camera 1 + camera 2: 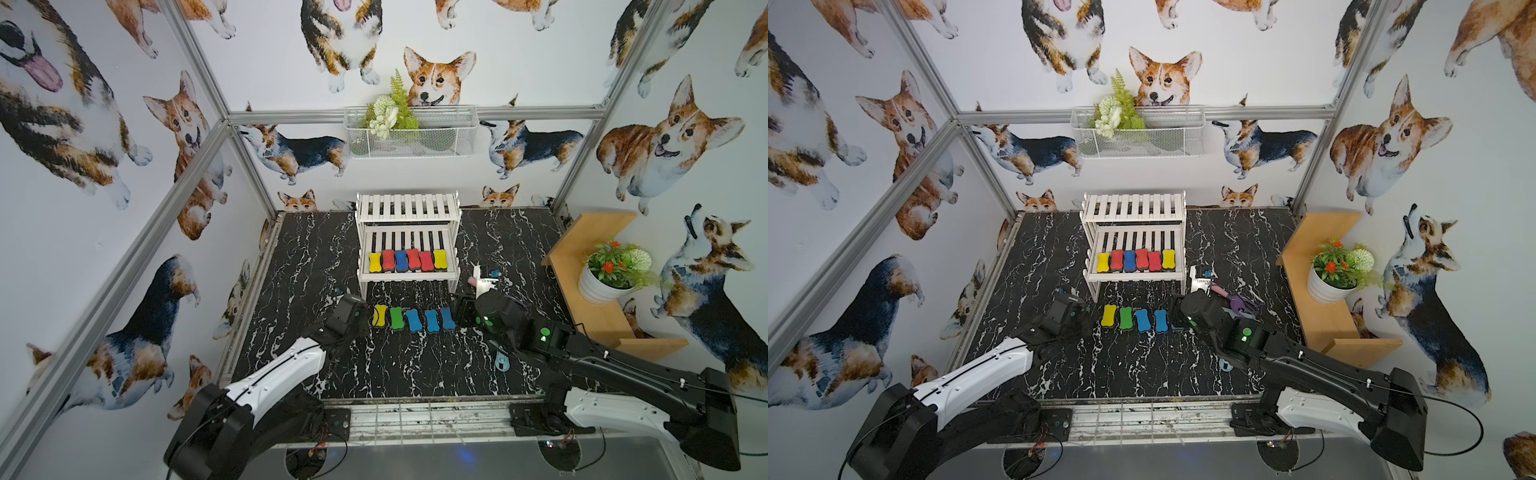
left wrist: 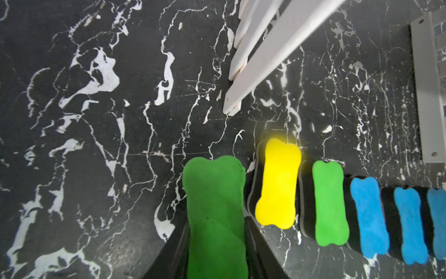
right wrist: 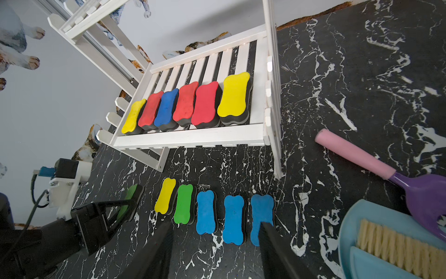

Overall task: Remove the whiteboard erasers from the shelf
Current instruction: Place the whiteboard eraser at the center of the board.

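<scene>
The white shelf (image 1: 409, 216) stands at the back of the table. Its lower tier (image 3: 193, 137) carries several whiteboard erasers side by side in yellow, red and blue (image 1: 401, 260); the upper tier holds nothing. On the table in front lies a row: yellow (image 1: 379, 316), green (image 1: 397, 318), then three blue (image 1: 432, 321). My left gripper (image 2: 216, 224) is shut on a green eraser (image 2: 214, 205) at the left end of that row, next to the yellow one (image 2: 277, 183). My right gripper (image 3: 215, 227) hangs open above the blue erasers (image 3: 233, 217).
A light-blue dustpan with a brush (image 3: 386, 241) and a purple scoop with a pink handle (image 3: 357, 154) lie right of the row. A tan wooden shelf unit (image 1: 602, 324) with a potted plant (image 1: 611, 270) stands at the right. A wire basket (image 1: 411, 137) hangs on the back wall.
</scene>
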Controlling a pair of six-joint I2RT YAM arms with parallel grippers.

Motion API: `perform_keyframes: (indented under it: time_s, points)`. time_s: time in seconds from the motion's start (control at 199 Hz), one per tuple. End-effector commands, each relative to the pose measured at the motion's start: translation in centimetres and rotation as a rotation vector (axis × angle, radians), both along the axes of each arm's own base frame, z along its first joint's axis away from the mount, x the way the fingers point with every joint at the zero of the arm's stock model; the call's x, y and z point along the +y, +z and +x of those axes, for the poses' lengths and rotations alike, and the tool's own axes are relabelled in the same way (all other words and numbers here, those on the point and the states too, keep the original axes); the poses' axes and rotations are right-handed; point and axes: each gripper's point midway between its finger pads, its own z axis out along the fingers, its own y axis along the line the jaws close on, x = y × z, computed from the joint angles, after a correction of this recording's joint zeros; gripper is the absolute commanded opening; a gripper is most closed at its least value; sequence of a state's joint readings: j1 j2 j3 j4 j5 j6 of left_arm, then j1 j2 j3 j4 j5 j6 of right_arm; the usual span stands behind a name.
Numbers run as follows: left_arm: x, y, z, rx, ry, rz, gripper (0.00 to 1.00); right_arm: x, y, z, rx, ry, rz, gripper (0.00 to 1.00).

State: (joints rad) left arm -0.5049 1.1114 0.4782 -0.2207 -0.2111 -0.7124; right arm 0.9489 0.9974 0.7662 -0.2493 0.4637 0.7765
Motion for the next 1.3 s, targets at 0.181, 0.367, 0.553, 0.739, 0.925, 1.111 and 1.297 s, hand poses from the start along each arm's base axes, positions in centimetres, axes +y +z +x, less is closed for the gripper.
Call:
perform_keyframes:
  time_s: [0.181,0.367,0.553,0.739,0.925,1.111,1.297]
  points:
    - [0.0,-0.7,1.4,-0.012,0.015,0.046,0.34,0.2,0.1,0.2,-0.007,0.001,0.006,0.62]
    - [0.1,-1.5,1.4,0.011,0.014,0.061,0.40,0.1,0.0,0.2,-0.005,0.001,0.005,0.62]
    - [0.0,-1.3,1.3,0.014,0.012,0.058,0.53,0.1,0.1,0.2,-0.001,0.001,0.011,0.68]
    - [-0.2,0.0,1.0,-0.003,0.011,0.033,0.60,0.2,0.5,0.1,0.003,0.004,0.020,0.70]
    - [-1.2,4.5,0.7,-0.078,-0.009,-0.042,0.65,0.7,1.9,0.4,0.003,0.030,0.003,0.68]
    - [-1.8,11.4,1.0,-0.195,-0.050,-0.098,0.87,0.3,3.7,2.7,0.023,0.042,-0.051,0.65]
    - [-1.3,16.9,1.2,-0.296,-0.060,-0.098,1.00,1.4,4.1,5.9,0.060,0.093,-0.117,0.58]
